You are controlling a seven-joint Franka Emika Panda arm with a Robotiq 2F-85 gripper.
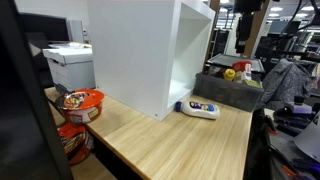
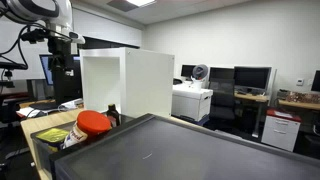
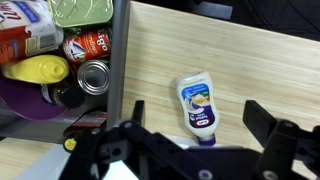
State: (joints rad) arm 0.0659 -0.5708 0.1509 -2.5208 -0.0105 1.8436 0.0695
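We see the arm (image 2: 45, 12) raised high, wrist turned straight down over the wooden surface (image 3: 260, 60). The jaws stand wide apart and grip nothing. They hang well above the white squeeze bottle (image 3: 200, 105), which lies flat between them in the wrist view. In an exterior view it rests just beside the white cabinet (image 1: 150, 50). It's also near a dark bin (image 1: 228, 93) holding cans (image 3: 92, 76) and a yellow bottle (image 3: 38, 70).
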